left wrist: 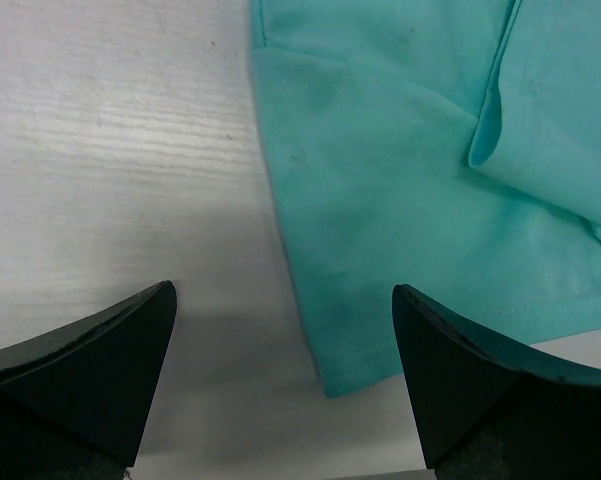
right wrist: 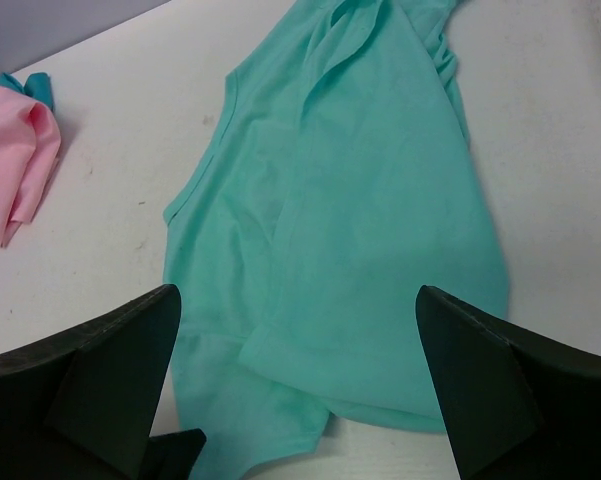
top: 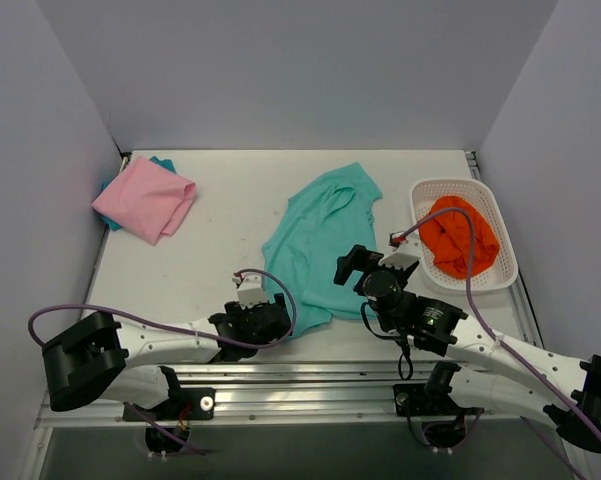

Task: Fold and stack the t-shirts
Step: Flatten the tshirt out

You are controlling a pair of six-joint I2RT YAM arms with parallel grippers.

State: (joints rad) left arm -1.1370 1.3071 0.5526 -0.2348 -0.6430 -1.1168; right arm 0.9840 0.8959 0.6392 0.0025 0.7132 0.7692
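Large mint-teal soft cloth t-shirt (top: 315,250): at centre of white table (top: 210,260), stretched lengthwise from 1 o'clock down to 7 o'clock. Not folded. One side flopped over the body, loose creases along it. Near hem corner at 7 o'clock, right by the left gripper (top: 263,308).

Left wrist view: mint-teal shirt (left wrist: 410,150) filling 12 to 3 o'clock, hem corner ending between the two black fingers, bare tabletop at 9 o'clock. Left gripper (left wrist: 284,288) spread wide, nothing clamped, low over the hem corner. Contact with cloth: cannot tell.

Right gripper (top: 365,262): over the shirt's 4 o'clock edge, jaws likewise wide apart, holding nothing. Right wrist view: right gripper (right wrist: 298,290) above the near part of the shirt (right wrist: 350,230), cloth running away toward 12 o'clock, overlapping flap down its middle.

Pink soft cloth t-shirt (top: 145,200): far-left corner at 10 o'clock, roughly folded, well apart from the mint-teal one. Resting on a darker teal cloth (top: 162,161) peeking out at its 12 o'clock edge. Also seen at 9 o'clock in the right wrist view, pink (right wrist: 15,160) over teal (right wrist: 30,85).

White plastic lattice basket (top: 500,215): 2 to 3 o'clock, near the table's right edge, apart from the mint-teal shirt. Crumpled orange cloth (top: 460,235) inside it. Garment type: cannot tell.
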